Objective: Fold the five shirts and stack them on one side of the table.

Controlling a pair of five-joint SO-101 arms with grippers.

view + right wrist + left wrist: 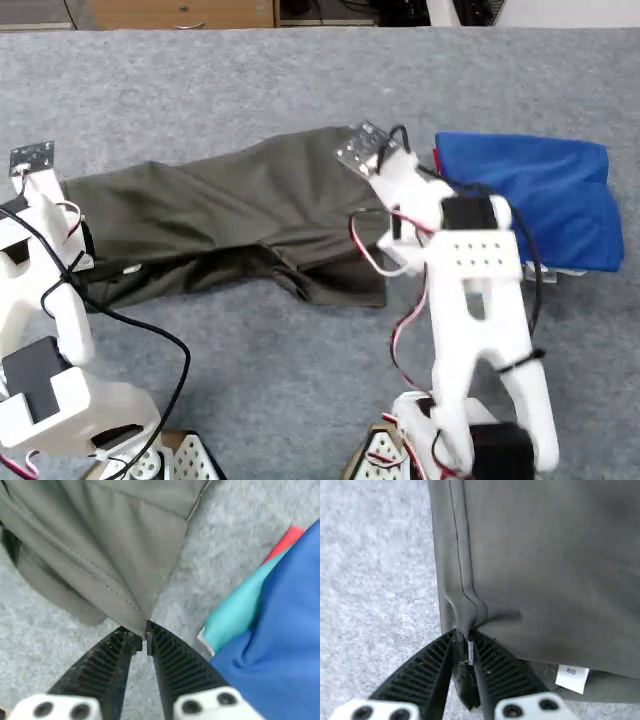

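The dark olive shirt [230, 220] lies spread across the middle of the tabletop [250, 370], between its left edge and the stack of folded shirts [540, 200] at the right edge. The left gripper [463, 647] has its jaws pressed on a stitched seam at one end; the right gripper [144, 635] pinches a corner at the other end. The fold of this shirt seems in hand; next, both arms probably must lay their ends down and let go.

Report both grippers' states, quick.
Left gripper: closed, pinching the seamed edge of the olive shirt.
Right gripper: closed, pinching a corner of the olive shirt.
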